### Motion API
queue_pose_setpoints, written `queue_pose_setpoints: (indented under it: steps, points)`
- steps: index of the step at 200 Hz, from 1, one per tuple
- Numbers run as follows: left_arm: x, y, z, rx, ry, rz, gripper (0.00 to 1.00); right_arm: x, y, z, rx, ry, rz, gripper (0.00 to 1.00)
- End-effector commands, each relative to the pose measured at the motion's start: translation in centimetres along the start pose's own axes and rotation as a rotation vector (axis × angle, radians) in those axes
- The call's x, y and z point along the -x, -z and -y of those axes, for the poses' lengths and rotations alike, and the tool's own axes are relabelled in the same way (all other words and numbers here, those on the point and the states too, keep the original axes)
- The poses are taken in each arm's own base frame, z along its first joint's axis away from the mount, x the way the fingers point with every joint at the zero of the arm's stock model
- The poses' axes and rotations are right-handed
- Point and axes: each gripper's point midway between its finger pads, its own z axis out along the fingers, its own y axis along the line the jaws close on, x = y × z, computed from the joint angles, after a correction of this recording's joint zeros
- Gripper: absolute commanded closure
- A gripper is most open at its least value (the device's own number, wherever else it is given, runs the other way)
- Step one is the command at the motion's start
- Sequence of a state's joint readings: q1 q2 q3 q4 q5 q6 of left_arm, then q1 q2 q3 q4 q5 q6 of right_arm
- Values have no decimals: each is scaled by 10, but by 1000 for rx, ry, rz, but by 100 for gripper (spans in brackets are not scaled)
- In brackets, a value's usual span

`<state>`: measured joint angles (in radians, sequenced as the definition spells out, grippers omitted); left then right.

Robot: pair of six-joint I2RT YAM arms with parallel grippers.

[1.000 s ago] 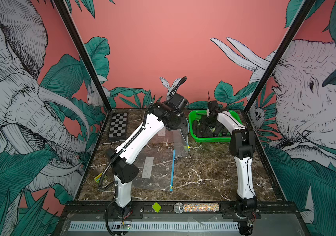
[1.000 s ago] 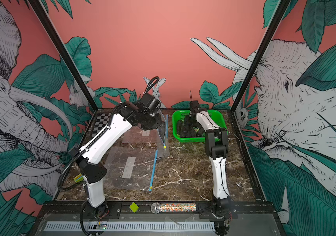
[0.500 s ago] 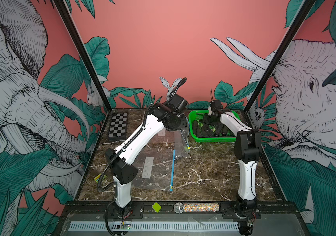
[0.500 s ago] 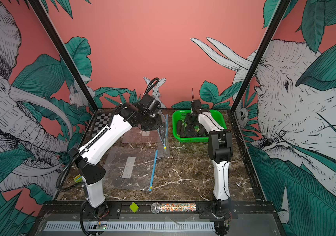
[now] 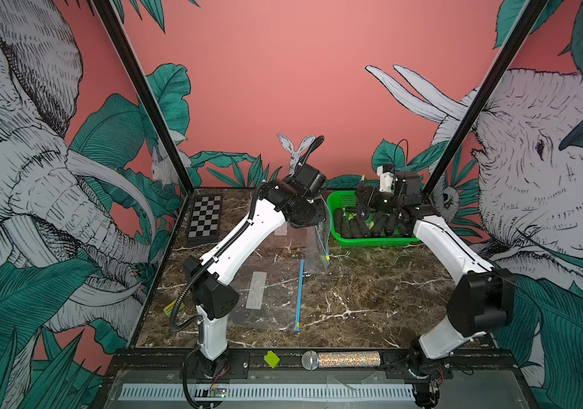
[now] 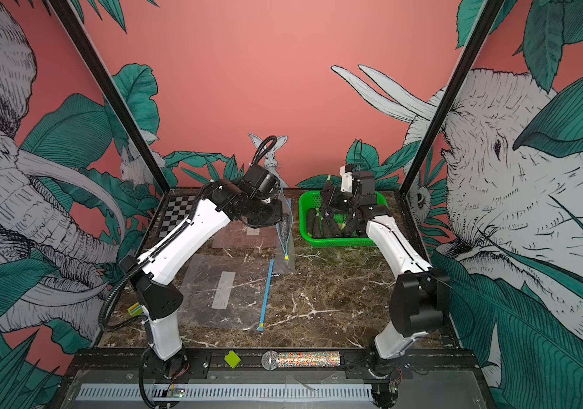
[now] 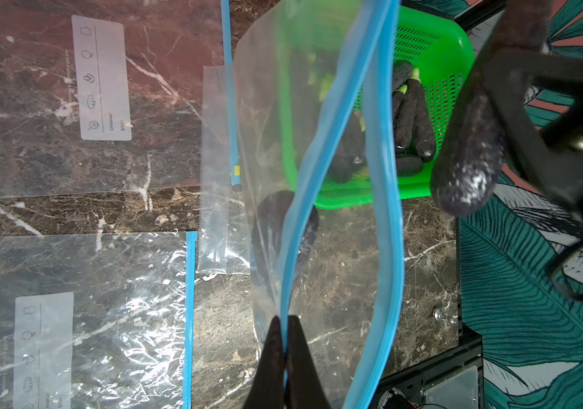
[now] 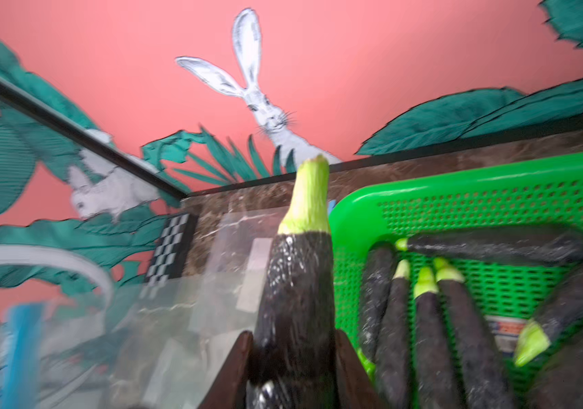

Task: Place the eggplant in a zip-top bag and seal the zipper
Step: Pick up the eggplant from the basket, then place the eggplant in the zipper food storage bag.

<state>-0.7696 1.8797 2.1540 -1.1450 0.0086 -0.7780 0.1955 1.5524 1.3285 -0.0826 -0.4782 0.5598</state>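
My left claw is pinched together on one lip of the zip-top bag. This makes the bag hang with its blue mouth open, just left of the green basket at the far right of the surface. My right claw is clamped on the eggplant, stem up, above the left part of the basket, near the bag. I judge the upright hold is meant for lowering it through the mouth.

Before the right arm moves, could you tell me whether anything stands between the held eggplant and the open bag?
Nothing visible: the eggplant is raised over the basket, and the bag hangs open beside it.
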Motion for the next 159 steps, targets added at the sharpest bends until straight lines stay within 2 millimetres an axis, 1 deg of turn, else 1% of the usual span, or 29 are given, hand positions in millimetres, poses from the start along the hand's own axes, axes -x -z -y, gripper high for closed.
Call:
queue_pose_setpoints:
  steps: [1, 17, 35, 61, 78, 106, 130, 159]
  points:
    - [3, 17, 4, -35, 14, 26, 100, 23, 34, -69, 242, 34, 142, 81]
    - [3, 16, 5, -37, 17, 23, 100, 22, 51, -99, 329, 56, 184, 81]
    - [3, 14, 6, -38, 25, 20, 100, 14, 61, -129, 407, 88, 207, 81]
    - [3, 14, 6, -42, 45, 20, 100, 2, 63, -155, 460, 131, 245, 82]
    - [3, 15, 7, -49, 59, 27, 100, -3, 60, -163, 478, 130, 263, 82]
    - [3, 17, 7, -65, 77, 38, 100, -9, 47, -162, 457, 118, 277, 82]
    - [2, 18, 6, -71, 89, 43, 100, -7, 40, -162, 464, 88, 304, 82]
    - [2, 20, 5, -71, 93, 48, 100, -8, 34, -167, 445, 82, 316, 82]
